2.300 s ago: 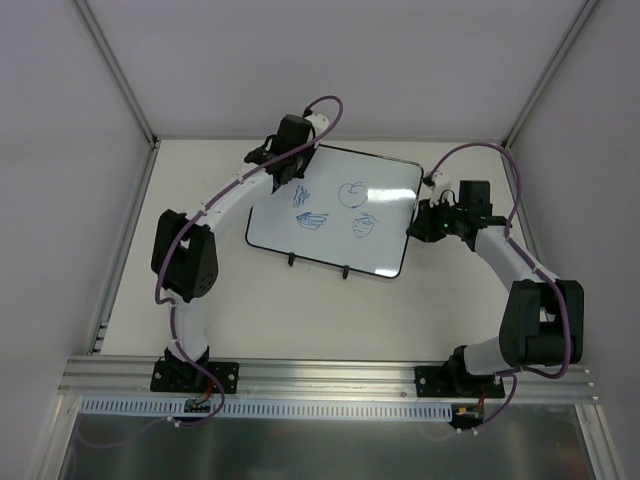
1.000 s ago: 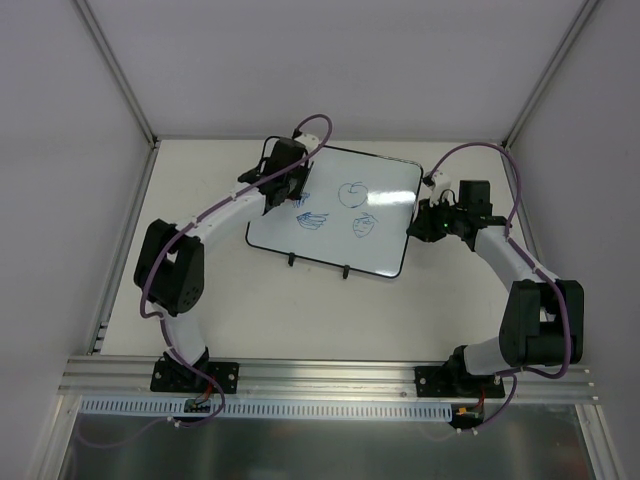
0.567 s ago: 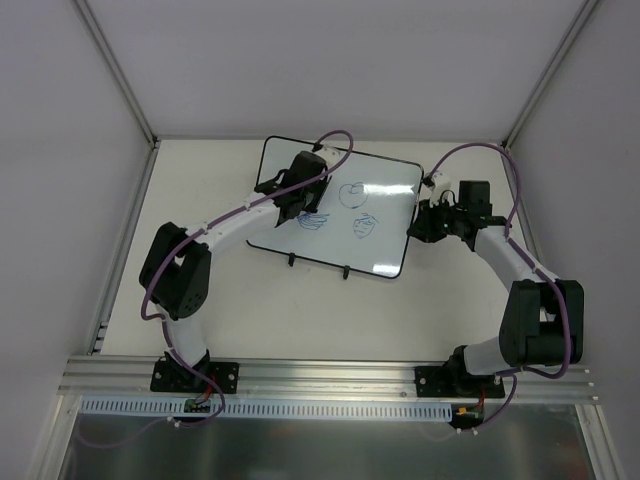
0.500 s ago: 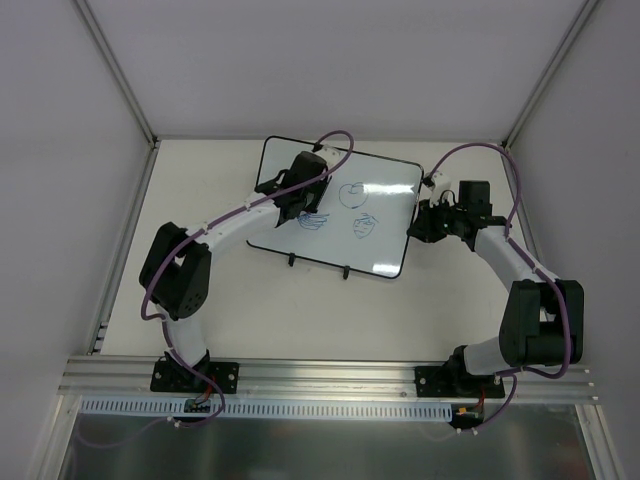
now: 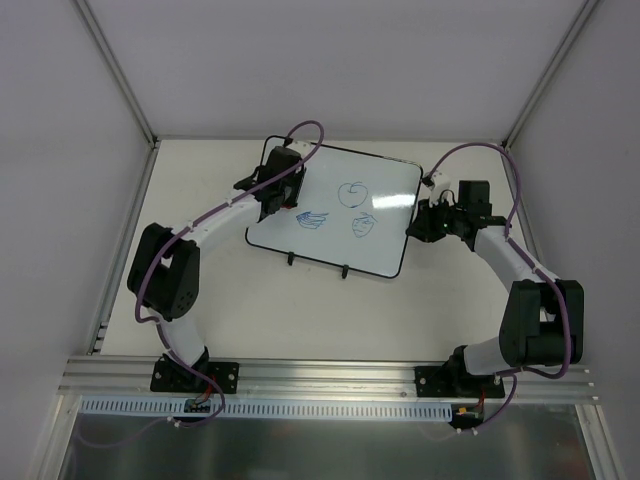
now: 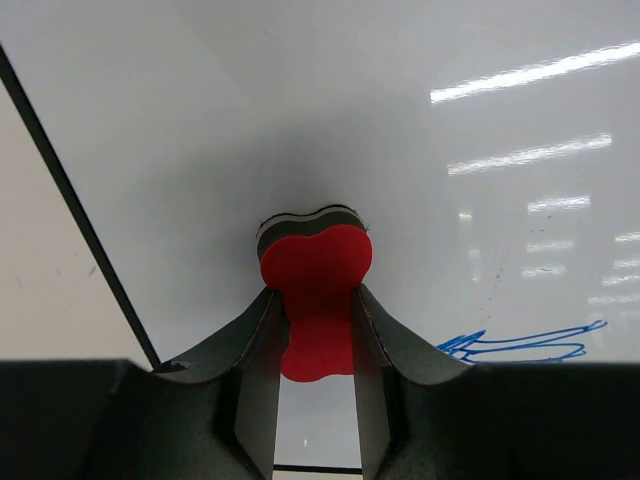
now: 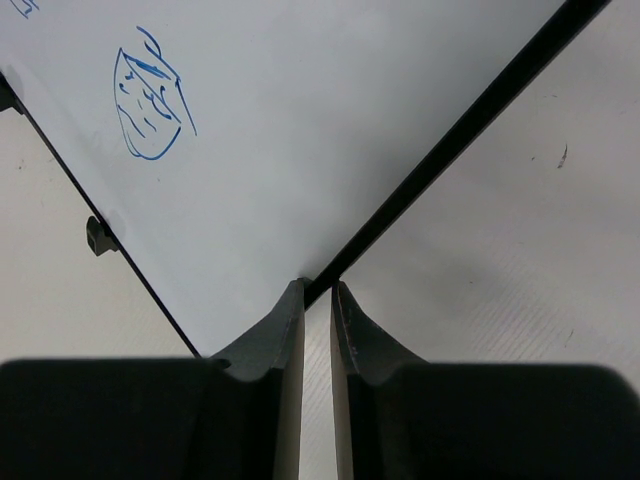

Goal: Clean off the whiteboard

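The whiteboard (image 5: 385,215) lies on the table, white with a thin black frame. Three blue doodles show on it: one (image 5: 352,192) upper middle, one (image 5: 312,218) left, one (image 5: 362,228) lower middle. My left gripper (image 5: 281,196) is over the board's upper left part, shut on the small red bone-shaped eraser (image 6: 316,262), which presses on the board's surface (image 6: 450,90). A blue doodle (image 6: 520,343) lies to its right. My right gripper (image 7: 318,286) is shut on the black frame (image 7: 450,130) at the board's right edge (image 5: 410,230).
Two small black feet (image 5: 345,270) stick out at the board's near edge; both feet show in the right wrist view. Beige table (image 5: 300,310) surrounds the board. White walls enclose the table on three sides.
My left gripper swept right across the board's upper left with the eraser, then back left. The doodle that was at the upper left is gone. The right arm stayed put.
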Available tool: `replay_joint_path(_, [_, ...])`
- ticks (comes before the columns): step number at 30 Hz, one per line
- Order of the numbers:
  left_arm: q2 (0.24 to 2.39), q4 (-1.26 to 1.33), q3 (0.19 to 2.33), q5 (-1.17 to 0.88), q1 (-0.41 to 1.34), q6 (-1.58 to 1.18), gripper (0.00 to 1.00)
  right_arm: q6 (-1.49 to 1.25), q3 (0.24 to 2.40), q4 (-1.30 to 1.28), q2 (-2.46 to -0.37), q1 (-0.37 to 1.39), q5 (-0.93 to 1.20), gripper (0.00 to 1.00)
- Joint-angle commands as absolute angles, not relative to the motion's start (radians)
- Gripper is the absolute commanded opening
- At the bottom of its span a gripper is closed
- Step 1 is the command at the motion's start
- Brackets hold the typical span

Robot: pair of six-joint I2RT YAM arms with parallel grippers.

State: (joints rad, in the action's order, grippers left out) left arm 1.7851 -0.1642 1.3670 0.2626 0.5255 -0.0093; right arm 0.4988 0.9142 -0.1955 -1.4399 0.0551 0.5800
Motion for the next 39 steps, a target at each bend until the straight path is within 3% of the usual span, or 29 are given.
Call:
replay_joint_path(1, [1.786,-0.198,1.327,0.314,0.494,-0.018,0.0,0.546,0.905,-0.201,-1.445,0.066,0.546,0.08])
replay_joint_path(8, [1.779,-0.195,1.316,0.258,0.5,-0.072,0.0,0.545,0.9,-0.199,-1.443,0.064,0.548,0.08])
replay_joint_path(24, [1.896,-0.192,1.407,0.284,0.775,-0.074,0.0,0.541,0.897,-0.199,-1.44,0.066,0.552,0.08])
replay_joint_path(39, [1.775,-0.179,1.226,0.416,0.667,-0.127,0.0,0.541,0.888,-0.192,-1.437,0.066,0.557,0.08])
